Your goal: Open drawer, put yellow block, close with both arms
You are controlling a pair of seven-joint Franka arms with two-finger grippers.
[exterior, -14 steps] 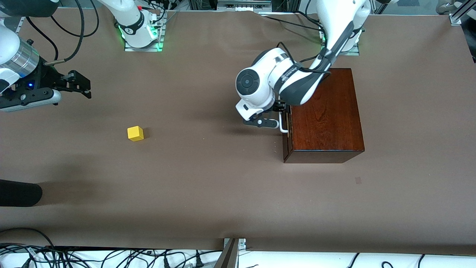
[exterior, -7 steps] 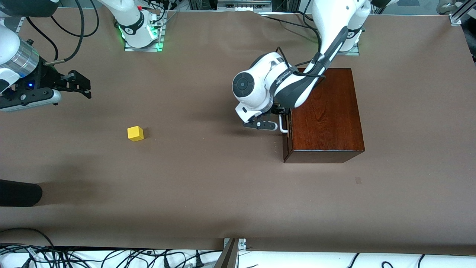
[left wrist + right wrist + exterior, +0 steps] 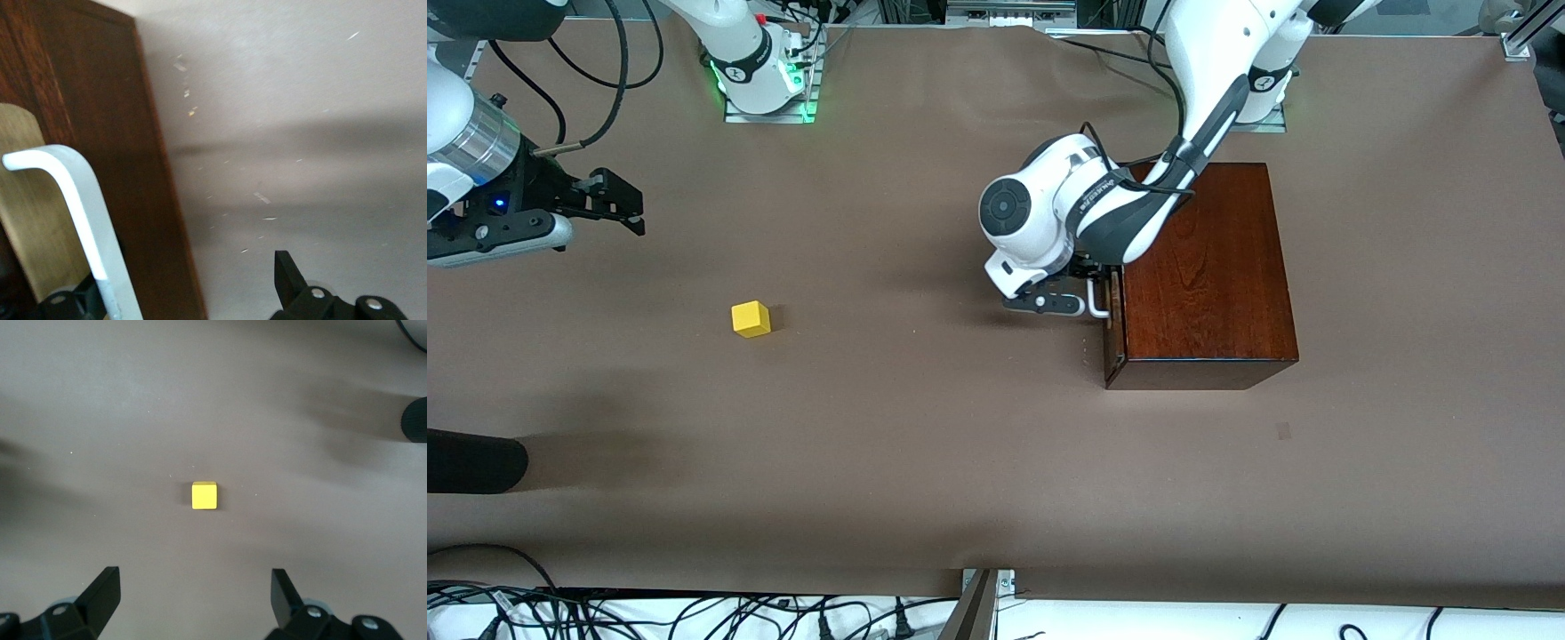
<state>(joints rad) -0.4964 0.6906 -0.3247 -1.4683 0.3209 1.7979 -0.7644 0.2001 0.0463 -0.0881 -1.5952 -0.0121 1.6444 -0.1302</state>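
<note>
Brown paper-covered worktop [image 3: 925, 462], carrying a glossy dark mahogany box [image 3: 1205, 276] toward the left arm's end, nearer the robot-base edge than the front-camera edge. Drawer with dark reddish-brown front [image 3: 140, 173] and white U-shaped bar handle [image 3: 1100, 300], set in the box's face that looks toward the right arm's end; closed, a round-ended plate of pale light wood [image 3: 30, 220] behind the handle showing in the left wrist view. Left hand [image 3: 1087, 295] low at the drawer front, fingers straddling the white bar: one black finger [image 3: 290, 280] clear on one side with a wide gap to the bar, the other down by the bar's base; spread open around the handle, contact with the bar not clear. Small bright yellow cube [image 3: 751, 318] resting on the worktop toward the right arm's end, well apart from the box, nothing touching it. Right hand [image 3: 627, 209] up in the air near the worktop edge at the right arm's end, waiting, black fingers [image 3: 103, 590] spread wide and empty, the yellow cube [image 3: 204, 495] lying centred below between them in the right wrist view.
</note>
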